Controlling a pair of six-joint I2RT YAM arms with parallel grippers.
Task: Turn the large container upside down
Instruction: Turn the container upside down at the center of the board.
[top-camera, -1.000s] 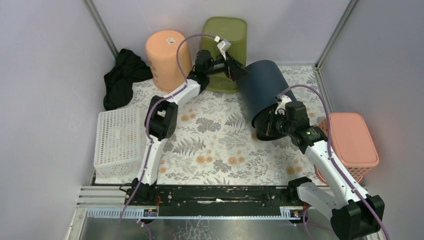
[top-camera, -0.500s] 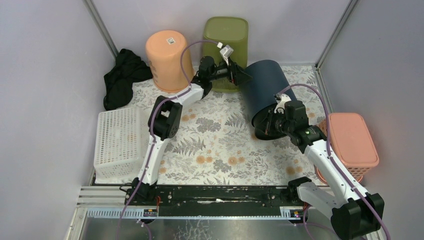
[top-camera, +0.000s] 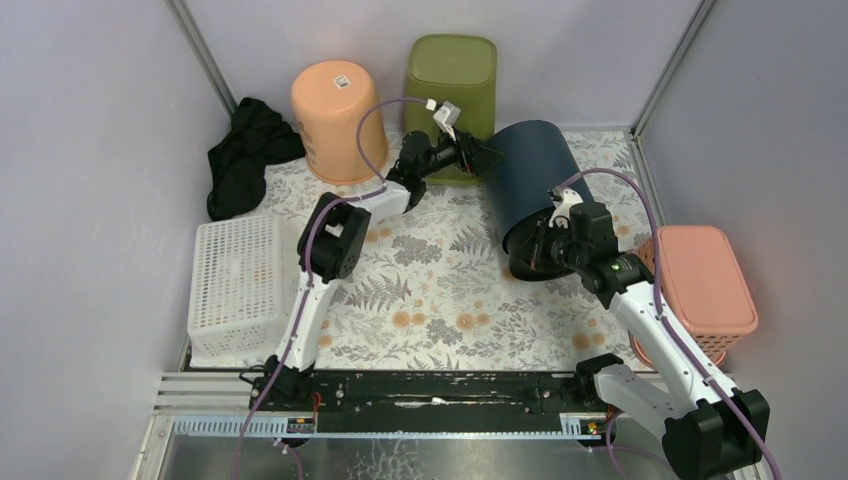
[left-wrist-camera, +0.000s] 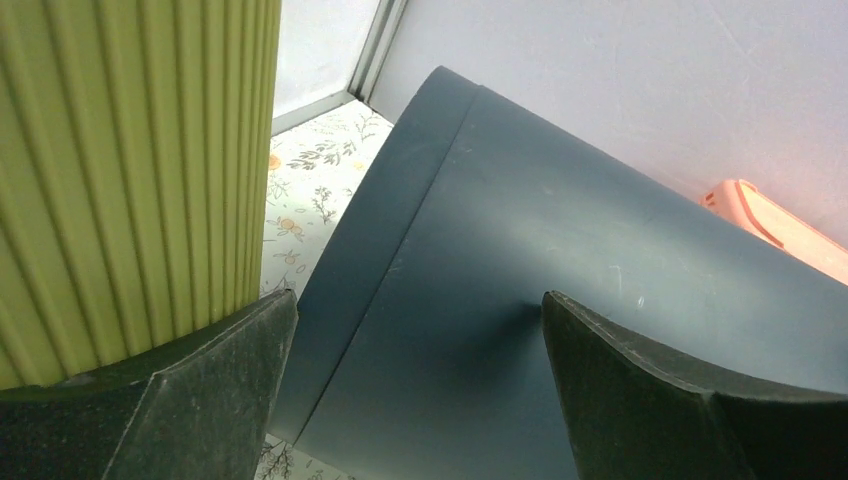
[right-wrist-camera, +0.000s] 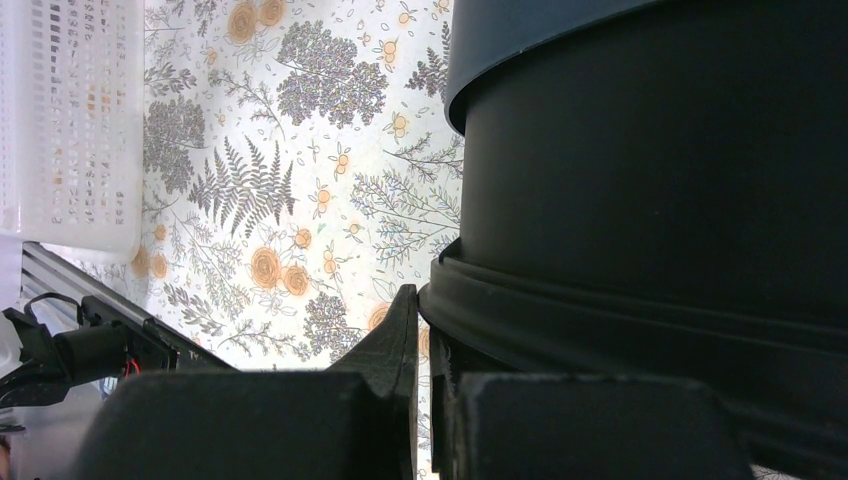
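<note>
At the back right of the table, your dark blue container (top-camera: 530, 180) lies tilted on its side, mouth toward the near edge and closed base toward the back wall. Your right gripper (top-camera: 535, 255) is pinched narrow on the lip of the mouth. Your left gripper (top-camera: 485, 152) stands wide, facing the container's flank near the base; you cannot tell whether its fingers (left-wrist-camera: 640, 400) touch it.

Your open room is the middle of the floral cloth (top-camera: 430, 280), bare between the two arms and toward the near edge. Grey walls close the table on the left, back and right, so the container's base end has little room behind it.

The green bin (top-camera: 450, 80) stands upright just beside the container's base end, and the left wrist view shows only a narrow strip of cloth between them. An upturned orange bin (top-camera: 335, 115) stands left of that, with a black cloth (top-camera: 245, 160) heaped in the back left corner. A white basket (top-camera: 235, 285) sits along the left edge, well apart. A pink basket (top-camera: 700, 285) sits against the right wall, just beside your right arm
</note>
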